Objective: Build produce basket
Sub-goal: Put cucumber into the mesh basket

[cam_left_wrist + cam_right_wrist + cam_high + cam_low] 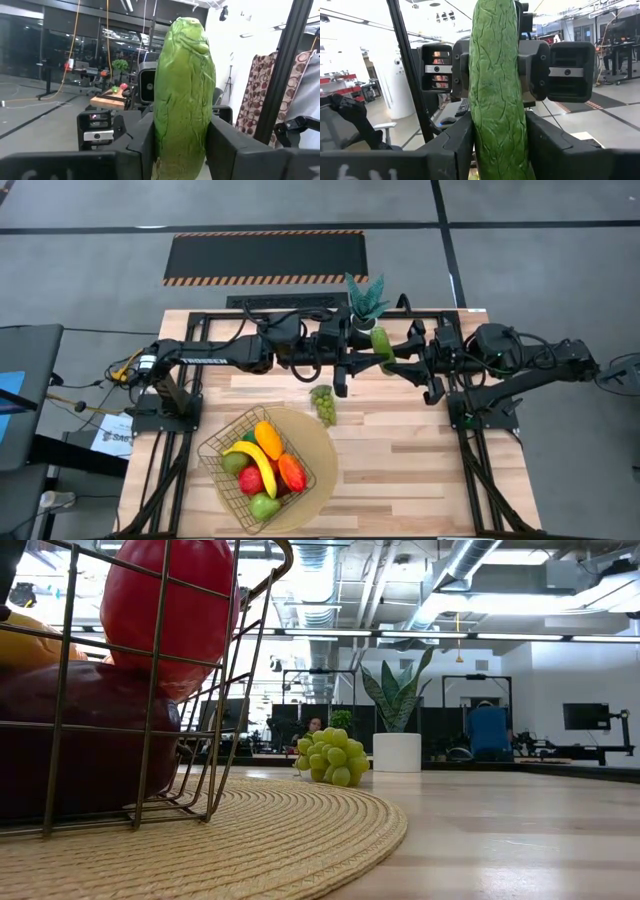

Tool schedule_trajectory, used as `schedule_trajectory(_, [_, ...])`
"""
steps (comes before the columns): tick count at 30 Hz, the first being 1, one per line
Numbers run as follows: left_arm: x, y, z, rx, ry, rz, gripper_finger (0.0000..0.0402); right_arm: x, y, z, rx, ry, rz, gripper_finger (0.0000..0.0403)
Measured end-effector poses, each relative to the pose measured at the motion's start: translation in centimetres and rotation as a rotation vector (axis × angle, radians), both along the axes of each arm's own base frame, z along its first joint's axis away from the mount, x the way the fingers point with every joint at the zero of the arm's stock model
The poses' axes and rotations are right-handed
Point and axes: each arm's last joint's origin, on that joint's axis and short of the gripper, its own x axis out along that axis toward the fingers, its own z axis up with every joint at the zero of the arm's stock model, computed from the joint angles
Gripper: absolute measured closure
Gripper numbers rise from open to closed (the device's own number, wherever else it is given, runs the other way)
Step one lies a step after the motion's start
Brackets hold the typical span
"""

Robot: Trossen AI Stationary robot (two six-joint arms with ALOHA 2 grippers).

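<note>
Beside the potted plant (366,302), both hands, left hand (368,361) and right hand (396,360), clasp the cucumber (381,345); grapes (323,404) lie below.

I count one cucumber (381,340), one bunch of grapes (323,404), one banana (250,455), one mango (291,472), one orange (268,439), one red apple (251,480) and two pears (264,505). One basket (212,452), one mat (322,448), one potted plant (364,302).

Grey floor (90,260), hazard-striped mat (265,257), ceiling pipes (450,570).
</note>
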Motion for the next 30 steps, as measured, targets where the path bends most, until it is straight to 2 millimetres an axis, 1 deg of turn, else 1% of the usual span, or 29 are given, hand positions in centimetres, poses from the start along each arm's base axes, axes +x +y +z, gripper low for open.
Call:
schedule_trajectory(3, [0.0,0.0,-0.1,0.003,0.006,0.0,0.0292,0.0,0.0,-0.2,-0.006,0.021,0.005,0.022])
schedule_trajectory(6, [-0.1,0.0,-0.1,0.031,0.022,0.003,0.0283,-0.2,0.1,-0.7,-0.036,0.077,0.039,0.0192])
schedule_trajectory(9, [-1.0,-0.1,0.4,0.066,0.055,0.005,0.0281,-0.9,0.2,-1.2,-0.028,0.144,0.057,0.0156])
schedule_trajectory(12, [-1.8,0.0,0.9,0.077,0.104,0.01,0.0285,-1.4,0.2,-1.8,-0.005,0.223,0.066,0.0133])
schedule_trajectory(15, [-3.1,-0.1,0.7,0.083,0.245,-0.016,0.0286,-1.8,0.2,-2.9,0.032,0.344,0.075,0.0127])
schedule_trajectory(17, [-4.7,-0.6,0.3,0.093,0.392,-0.058,0.0284,-2.2,0.1,-3.7,0.056,0.436,0.072,0.0127])
schedule_trajectory(21, [-8.5,-2.9,-1.4,0.122,0.741,-0.145,0.0282,-2.6,0.1,-5.0,0.097,0.581,0.057,0.0127])
schedule_trajectory(24, [-10.8,-5.3,-3.0,0.17,0.991,-0.193,0.0282,-2.6,0.1,-5.4,0.1,0.615,0.053,0.0127])
schedule_trajectory(28, [-13.4,-8.9,-4.9,0.315,1.241,-0.271,0.0281,-2.6,-0.1,-5.4,0.089,0.615,0.045,0.0127])
schedule_trajectory(30, [-14.2,-10.6,-6.0,0.454,1.342,-0.345,0.0281,-2.6,-0.3,-5.4,0.083,0.613,0.032,0.0127])
